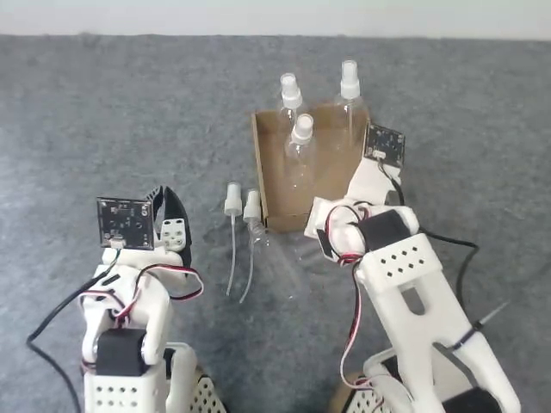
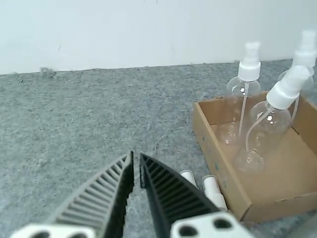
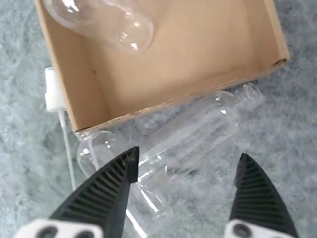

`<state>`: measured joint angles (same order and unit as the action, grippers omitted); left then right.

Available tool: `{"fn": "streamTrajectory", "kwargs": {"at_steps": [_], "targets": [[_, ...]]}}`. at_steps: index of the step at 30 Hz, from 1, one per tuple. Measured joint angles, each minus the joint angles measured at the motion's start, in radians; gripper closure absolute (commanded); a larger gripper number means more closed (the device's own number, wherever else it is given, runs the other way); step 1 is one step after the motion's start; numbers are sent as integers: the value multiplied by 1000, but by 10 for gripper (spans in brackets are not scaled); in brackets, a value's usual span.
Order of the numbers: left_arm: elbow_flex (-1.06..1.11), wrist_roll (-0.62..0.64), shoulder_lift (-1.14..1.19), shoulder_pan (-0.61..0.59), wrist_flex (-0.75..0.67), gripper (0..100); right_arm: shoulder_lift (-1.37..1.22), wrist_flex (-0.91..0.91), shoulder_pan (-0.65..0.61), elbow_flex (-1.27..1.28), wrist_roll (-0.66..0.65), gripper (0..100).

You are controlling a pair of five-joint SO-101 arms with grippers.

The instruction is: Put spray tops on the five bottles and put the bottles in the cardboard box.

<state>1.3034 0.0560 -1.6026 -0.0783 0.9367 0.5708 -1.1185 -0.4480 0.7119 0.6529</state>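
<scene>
The cardboard box (image 1: 258, 163) holds three clear bottles with white spray tops (image 1: 302, 138), two upright at the back and one leaning. Just outside its near wall lie two clear bottles without tops, one under my right gripper (image 3: 198, 134) and one beside it (image 3: 96, 148). My right gripper (image 3: 188, 163) hangs open above the nearer bottle, touching nothing. Two loose spray tops (image 1: 232, 200) (image 1: 251, 205) lie left of the box with their tubes pointing toward me. My left gripper (image 2: 136, 161) is shut and empty, high over the carpet left of the tops.
Grey carpet (image 1: 103, 112) covers the table, with free room on the left and far right. A pale wall (image 2: 124, 29) runs behind the table. The right arm (image 1: 405, 258) reaches in along the box's near right corner.
</scene>
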Motion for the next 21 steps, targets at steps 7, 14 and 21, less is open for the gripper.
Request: {"fn": "streamTrajectory", "kwargs": {"at_steps": [7,14,21], "targets": [[0,0,0,0,0,988,-83,57,2,2,75,734],[0,0,0,0,0,988,-229,129,0,2,152,734],[0,0,0,0,0,988,-334,146,0,-2,158,734]]}}
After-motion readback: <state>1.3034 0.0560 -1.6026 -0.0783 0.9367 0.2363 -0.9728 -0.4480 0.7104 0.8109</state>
